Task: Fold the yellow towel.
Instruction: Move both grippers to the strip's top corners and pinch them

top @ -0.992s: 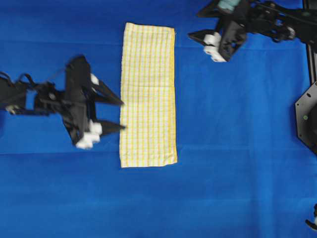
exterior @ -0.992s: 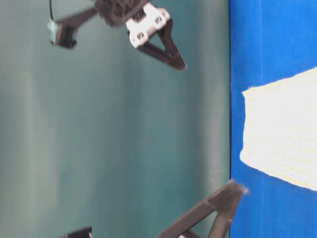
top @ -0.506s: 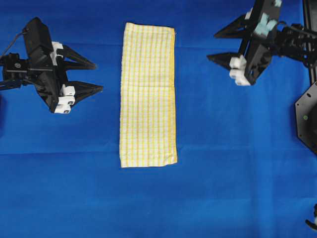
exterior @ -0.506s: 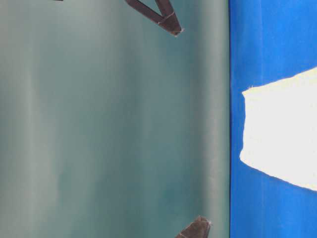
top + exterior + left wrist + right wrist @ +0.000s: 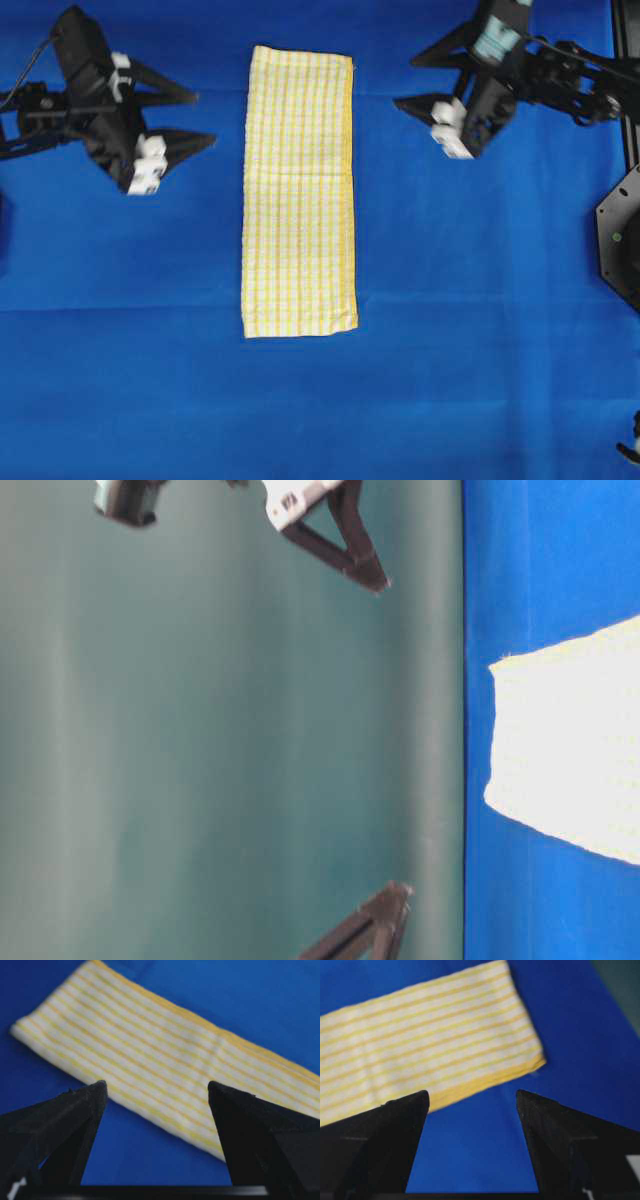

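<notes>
Yellow towel (image 5: 299, 190) between both end effectors

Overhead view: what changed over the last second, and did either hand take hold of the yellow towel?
The left hand swung from beside the yellow towel's lower left edge up toward the top of the picture and away from the towel. The right hand shifted only slightly near the towel's top right corner. Both hands stayed open and empty. The towel stayed put, a long folded strip on the blue cloth.
</notes>
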You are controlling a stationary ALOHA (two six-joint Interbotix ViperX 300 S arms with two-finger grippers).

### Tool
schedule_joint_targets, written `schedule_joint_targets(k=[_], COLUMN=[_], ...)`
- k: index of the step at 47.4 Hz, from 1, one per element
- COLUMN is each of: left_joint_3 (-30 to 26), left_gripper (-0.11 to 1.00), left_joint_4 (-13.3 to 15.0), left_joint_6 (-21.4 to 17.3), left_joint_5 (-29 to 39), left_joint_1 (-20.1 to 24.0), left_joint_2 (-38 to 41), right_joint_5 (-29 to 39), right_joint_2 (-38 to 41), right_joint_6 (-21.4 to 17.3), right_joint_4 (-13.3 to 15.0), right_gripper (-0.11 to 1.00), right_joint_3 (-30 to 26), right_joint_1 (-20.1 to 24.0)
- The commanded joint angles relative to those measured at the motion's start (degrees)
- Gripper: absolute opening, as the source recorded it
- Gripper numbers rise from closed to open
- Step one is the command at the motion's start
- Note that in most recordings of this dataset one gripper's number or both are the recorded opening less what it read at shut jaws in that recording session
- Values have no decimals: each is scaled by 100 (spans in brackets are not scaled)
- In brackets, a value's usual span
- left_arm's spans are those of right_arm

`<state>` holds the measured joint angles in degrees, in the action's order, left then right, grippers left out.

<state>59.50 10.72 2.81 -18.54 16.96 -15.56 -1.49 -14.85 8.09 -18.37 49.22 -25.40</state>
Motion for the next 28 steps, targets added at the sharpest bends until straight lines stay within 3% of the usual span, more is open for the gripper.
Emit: schedule_joint_targets(k=[1, 14, 28], left_joint_3=[-281, -1107, -1670], left_gripper=[76, 76, 76], left_joint_4=[-9, -18, -18], left_joint_6=[-176, -483, -589], left_joint_5=[-229, -413, -510], left_joint_1=[290, 923, 1213], left_joint_2=[290, 1564, 2549], right_joint_5=[-202, -492, -738], right_joint_2=[299, 1529, 2558], right_joint_6=[-9, -9, -18], right_joint_4=[-70, -237, -448], right_gripper=[73, 73, 73], right_joint_3=[-360, -1063, -1512], right_joint_1=[-167, -483, -519])
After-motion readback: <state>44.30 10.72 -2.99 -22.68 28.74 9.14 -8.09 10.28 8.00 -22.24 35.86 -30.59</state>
